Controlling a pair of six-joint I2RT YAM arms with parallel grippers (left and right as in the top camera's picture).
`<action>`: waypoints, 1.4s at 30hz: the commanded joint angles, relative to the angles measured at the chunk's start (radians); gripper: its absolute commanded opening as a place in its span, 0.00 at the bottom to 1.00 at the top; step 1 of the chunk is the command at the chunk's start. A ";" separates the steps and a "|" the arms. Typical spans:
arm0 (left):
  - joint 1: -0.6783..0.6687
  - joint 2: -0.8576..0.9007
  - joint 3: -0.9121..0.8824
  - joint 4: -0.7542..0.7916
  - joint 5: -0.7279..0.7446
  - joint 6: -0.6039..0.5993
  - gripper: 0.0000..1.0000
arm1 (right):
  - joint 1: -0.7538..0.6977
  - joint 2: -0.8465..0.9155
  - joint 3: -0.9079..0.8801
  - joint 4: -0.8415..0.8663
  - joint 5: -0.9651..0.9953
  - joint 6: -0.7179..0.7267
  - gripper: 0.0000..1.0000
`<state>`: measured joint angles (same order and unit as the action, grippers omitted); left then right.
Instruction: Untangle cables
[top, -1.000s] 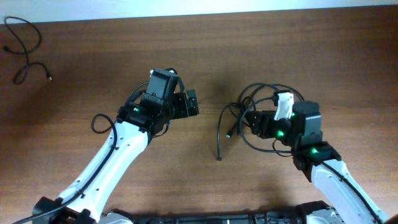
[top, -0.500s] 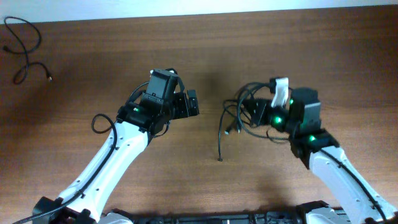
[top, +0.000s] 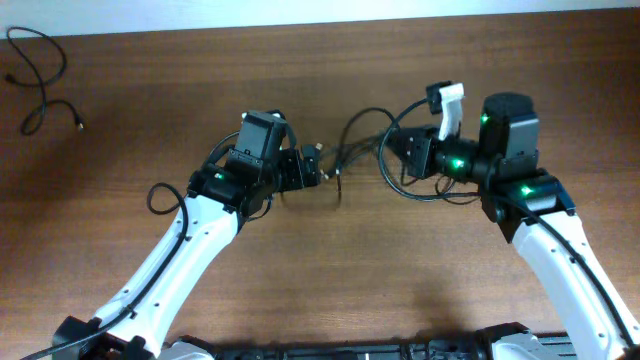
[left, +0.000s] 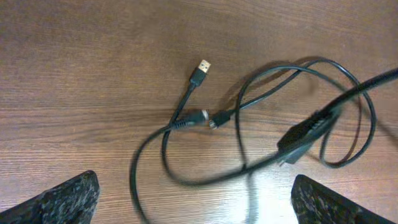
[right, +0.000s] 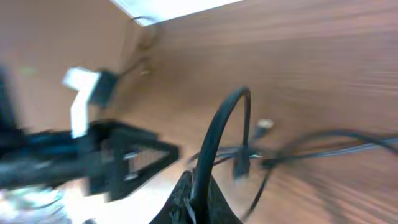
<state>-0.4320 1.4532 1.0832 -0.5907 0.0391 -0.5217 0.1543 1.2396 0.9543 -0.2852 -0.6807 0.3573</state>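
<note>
The tangled black cables (top: 345, 150) lie on the wooden table between my two arms. My right gripper (top: 406, 158) is shut on one strand and holds it up. In the right wrist view the fingers (right: 199, 196) pinch that cable (right: 231, 115), which arches up from them, and more strands trail to the right. My left gripper (top: 312, 172) is open, with the loops and plug ends right at its tips. In the left wrist view the cables (left: 239, 134) and a USB plug (left: 200, 70) lie ahead of the wide-apart fingertips (left: 68, 199), untouched.
A separate thin black cable (top: 46, 92) lies at the far left corner of the table (top: 180, 80). The table's back edge runs along the top of the overhead view. Thick black wires hang by my left arm (top: 160, 195).
My right gripper closed on a cable strand, then lifted and swung back and left, dragging the bundle up to the left gripper's tips. The left arm stayed still.
</note>
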 joint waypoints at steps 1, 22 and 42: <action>-0.005 0.008 -0.005 -0.001 0.010 -0.013 0.99 | -0.006 -0.025 0.022 0.008 0.142 -0.051 0.04; -0.005 0.008 -0.005 -0.001 0.010 -0.013 0.99 | -0.004 -0.088 0.080 0.407 0.414 -0.237 0.04; -0.005 0.008 -0.005 0.023 0.055 -0.146 0.99 | -0.004 0.214 0.078 0.285 0.340 -0.282 0.04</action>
<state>-0.4320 1.4532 1.0832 -0.5816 0.0547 -0.5446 0.1513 1.4822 1.0283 0.0002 -0.3313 0.0868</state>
